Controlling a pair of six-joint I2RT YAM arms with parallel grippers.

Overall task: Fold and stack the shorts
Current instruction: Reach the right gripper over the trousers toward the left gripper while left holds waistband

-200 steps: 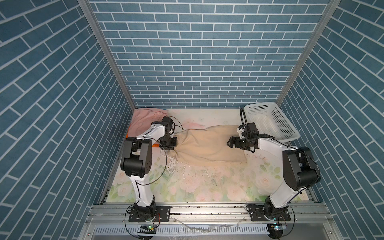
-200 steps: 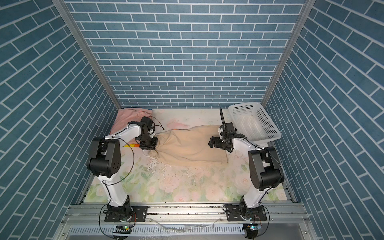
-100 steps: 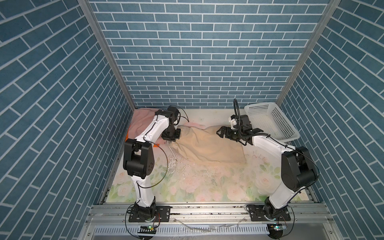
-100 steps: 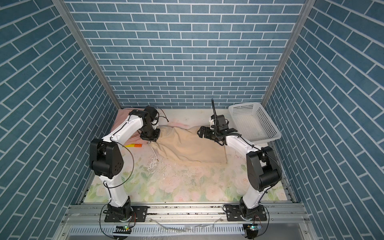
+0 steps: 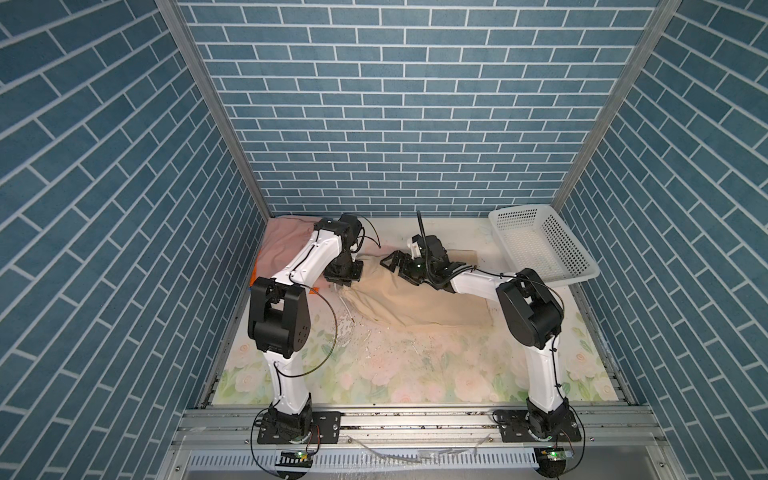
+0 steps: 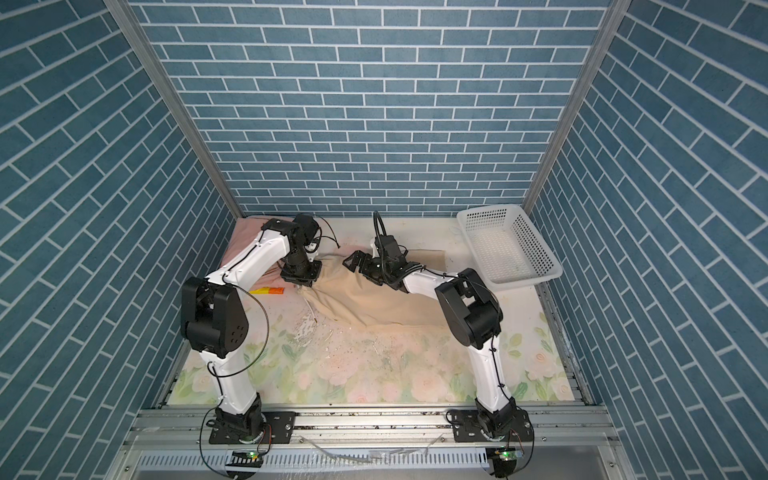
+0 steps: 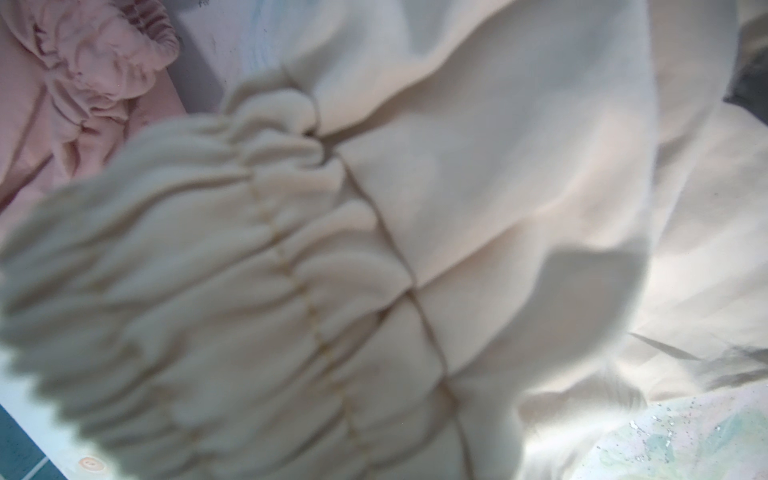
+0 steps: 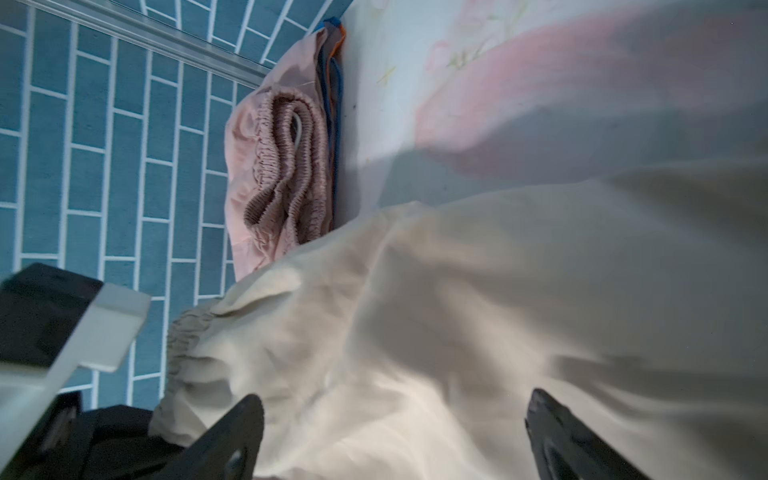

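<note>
Two claws work the beige shorts [image 5: 415, 299], lying crosswise in both top views: left claw [image 5: 342, 284] clamped on the waist end, right claw [image 5: 395, 272] agape over the middle. Left wrist: gathered waistband [image 7: 228, 291] close. Right wrist: spread fingers [image 8: 232, 432] above cloth.

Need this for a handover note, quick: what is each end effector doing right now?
Left end effector: closed on the beige shorts at the gathered waistband.
Right end effector: open, holding nothing, over the beige shorts.
</note>
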